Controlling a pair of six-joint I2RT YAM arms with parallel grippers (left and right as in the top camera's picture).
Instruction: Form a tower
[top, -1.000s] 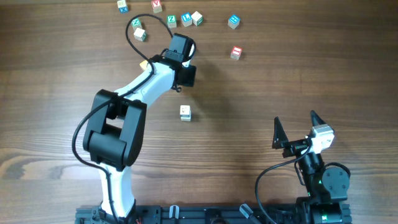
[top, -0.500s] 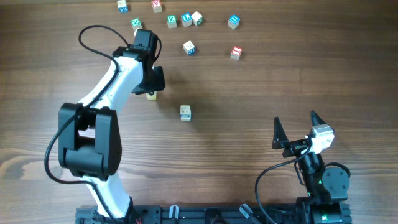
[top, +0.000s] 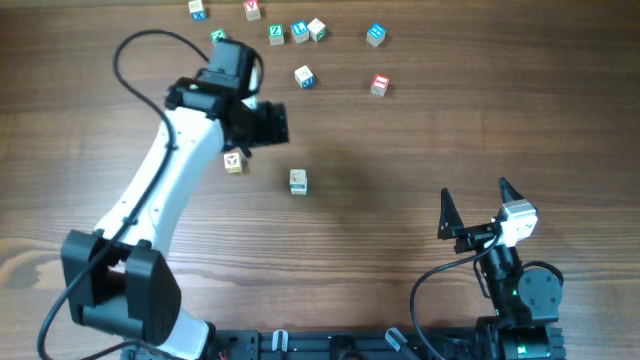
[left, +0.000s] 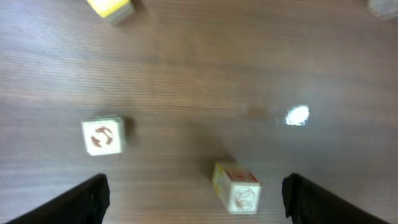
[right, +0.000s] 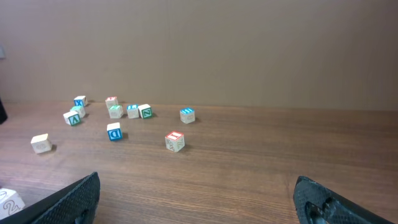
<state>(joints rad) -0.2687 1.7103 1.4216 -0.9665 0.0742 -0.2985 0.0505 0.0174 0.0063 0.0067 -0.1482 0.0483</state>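
The left end effector (left: 196, 182) hangs high over the middle of the tabletop (top: 420, 130), fingers spread wide with nothing between them. That looks like lining up a pick, not carrying. Below it stands the tower (left: 236, 188), near the centre. From above it passes for one cube, but the wrist view shows a long flank, yellowish and red-banded, under a pale top face, so it reads as a stack. A single cube (top: 233, 161) lies to its left, apart, and was just set down. The right end effector (top: 477, 203) sits wide and empty at the near edge, out of the way. Loose cubes (top: 299, 31) dot the far side. All are pale wood, square-edged, with coloured printed letters. The tabletop is dark woodgrain with a slight sheen.
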